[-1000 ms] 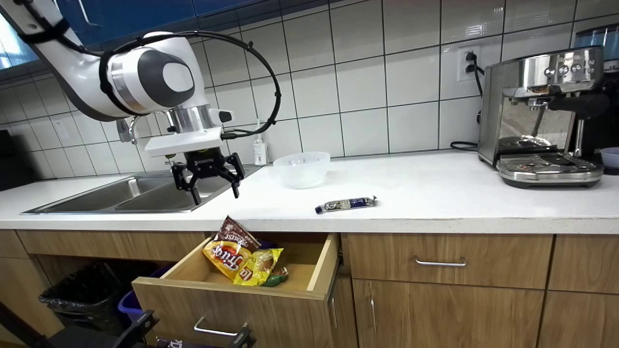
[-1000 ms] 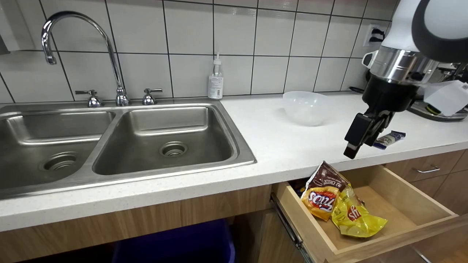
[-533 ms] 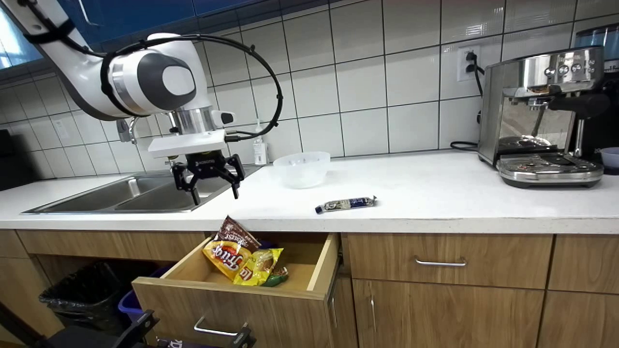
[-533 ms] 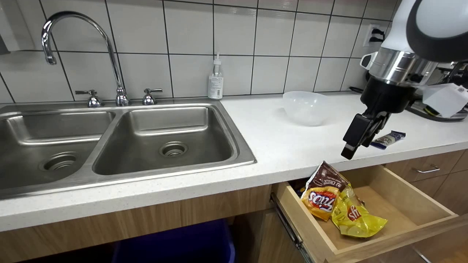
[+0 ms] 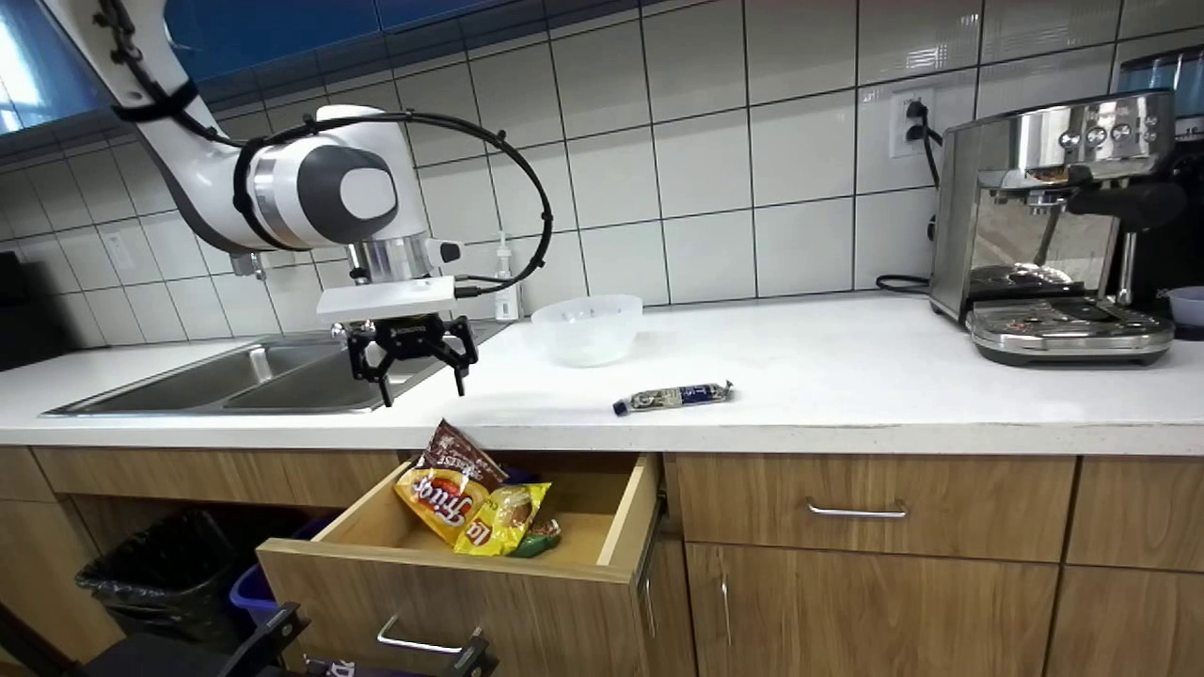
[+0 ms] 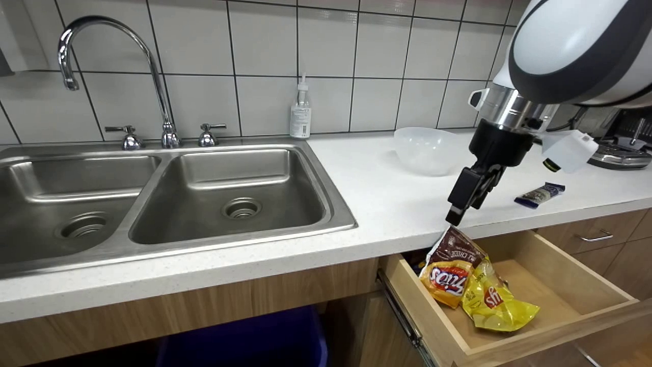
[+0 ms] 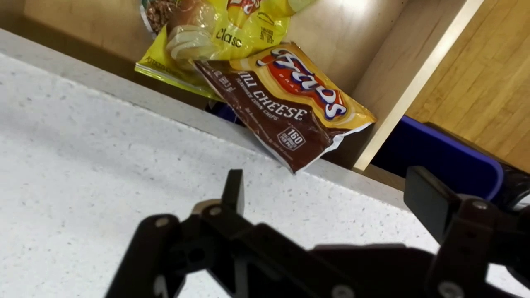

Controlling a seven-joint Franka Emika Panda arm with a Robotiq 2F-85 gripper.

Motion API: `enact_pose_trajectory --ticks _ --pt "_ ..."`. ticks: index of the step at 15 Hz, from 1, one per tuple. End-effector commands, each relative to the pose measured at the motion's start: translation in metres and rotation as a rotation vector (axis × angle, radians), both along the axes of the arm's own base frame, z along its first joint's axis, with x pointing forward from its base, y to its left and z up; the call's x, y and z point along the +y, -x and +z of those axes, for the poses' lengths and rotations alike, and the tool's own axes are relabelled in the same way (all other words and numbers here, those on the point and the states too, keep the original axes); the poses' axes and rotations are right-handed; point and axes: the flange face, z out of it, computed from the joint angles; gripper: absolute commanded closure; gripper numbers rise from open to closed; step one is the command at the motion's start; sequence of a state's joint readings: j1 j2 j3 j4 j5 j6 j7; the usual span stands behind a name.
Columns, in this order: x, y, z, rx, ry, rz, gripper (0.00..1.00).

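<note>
hanging above the front of the bench (image 5: 828, 371), the pincer (image 5: 423, 397) has its two fingers spread wide, near the raised brown corner of the fritos bag (image 7: 285, 109). that bag leans inside the pulled-out drawer (image 5: 546, 611), touching the yellow chip bag (image 6: 494, 300), its top at the bench's front edge. on the bench are a wrapped bar (image 5: 673, 398) and, farther back, a translucent bowl (image 5: 588, 331).

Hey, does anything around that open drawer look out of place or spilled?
The Fritos bag looks askew: it's tilted, one corner jutting above the drawer, so it might catch on closing. I see no spill.
</note>
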State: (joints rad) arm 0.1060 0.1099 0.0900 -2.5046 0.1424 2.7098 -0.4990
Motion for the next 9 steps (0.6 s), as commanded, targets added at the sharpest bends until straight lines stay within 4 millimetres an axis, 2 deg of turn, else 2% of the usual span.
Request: enact_pose_trajectory --ticks 1,9 --pt "0.015 -0.022 -0.01 -0.004 -0.02 0.05 0.0" --pt "0.041 -0.028 -0.034 0.031 -0.037 0.119 0.0"
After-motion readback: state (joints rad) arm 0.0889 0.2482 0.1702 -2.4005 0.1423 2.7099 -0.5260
